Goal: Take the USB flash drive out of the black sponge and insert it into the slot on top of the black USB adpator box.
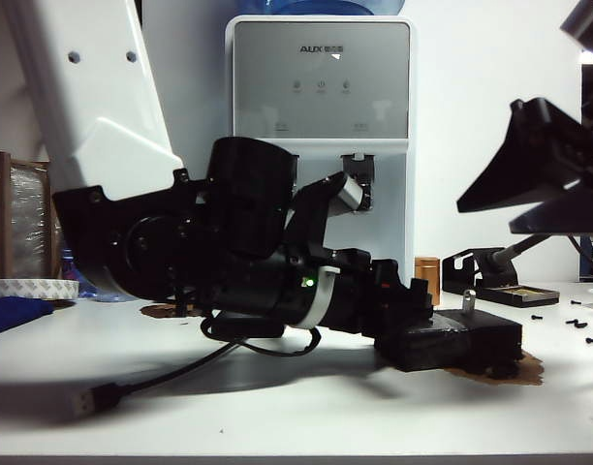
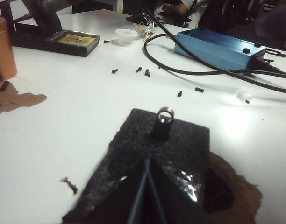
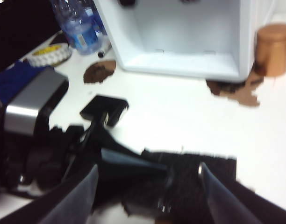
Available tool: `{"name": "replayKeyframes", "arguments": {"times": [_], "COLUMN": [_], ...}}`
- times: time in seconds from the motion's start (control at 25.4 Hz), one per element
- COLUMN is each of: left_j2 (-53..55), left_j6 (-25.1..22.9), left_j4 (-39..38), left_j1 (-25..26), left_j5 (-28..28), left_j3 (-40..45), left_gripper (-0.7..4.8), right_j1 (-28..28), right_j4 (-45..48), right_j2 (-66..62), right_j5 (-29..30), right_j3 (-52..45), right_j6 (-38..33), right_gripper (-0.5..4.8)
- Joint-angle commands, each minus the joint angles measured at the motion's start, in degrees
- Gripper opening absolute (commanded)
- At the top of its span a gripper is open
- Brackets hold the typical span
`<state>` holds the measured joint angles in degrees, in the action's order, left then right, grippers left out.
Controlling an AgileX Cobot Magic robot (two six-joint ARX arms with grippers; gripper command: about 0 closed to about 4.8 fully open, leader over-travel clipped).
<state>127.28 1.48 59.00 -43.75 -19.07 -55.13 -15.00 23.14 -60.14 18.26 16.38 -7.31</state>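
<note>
White surface (image 2: 87, 121) carries the chunky black sponge (image 2: 166, 140), pinned by the left gripper (image 2: 145, 196), finger state unclear; right gripper (image 3: 147, 186), fingers spread, should straddle the upright silvery USB flash drive (image 2: 163, 119) squarely.

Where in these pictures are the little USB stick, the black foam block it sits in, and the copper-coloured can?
USB flash drive (image 2: 164, 116), left wrist view, on its ring end.
black sponge (image 2: 180, 140), left wrist view, on its top face.
copper can (image 3: 273, 43), right wrist view, on its side wall.
</note>
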Motion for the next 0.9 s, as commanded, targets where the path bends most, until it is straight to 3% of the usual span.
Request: {"name": "replayKeyframes", "arguments": {"times": [0.04,0.2,0.9], "left_j2": [0.68,0.68,0.70], "left_j6": [-0.37,-0.31,0.33], "left_j4": [-2.86,-2.86,-2.86], "left_j1": [-0.07,-0.07,-0.07], "left_j5": [-0.04,-0.02,-0.04], "left_j3": [0.20,0.20,0.20], "left_gripper": [-0.05,-0.05,-0.05], "right_j1": [-0.35,-0.35,-1.77], "right_j4": [4.79,11.91,37.44], "right_j2": [-2.69,-5.44,-29.22], "right_j5": [-1.81,-5.20,-4.22], "right_j3": [0.15,-1.03,-3.93], "right_j6": [5.84,5.79,0.59], "right_gripper": [3.60,3.59,3.52]}}
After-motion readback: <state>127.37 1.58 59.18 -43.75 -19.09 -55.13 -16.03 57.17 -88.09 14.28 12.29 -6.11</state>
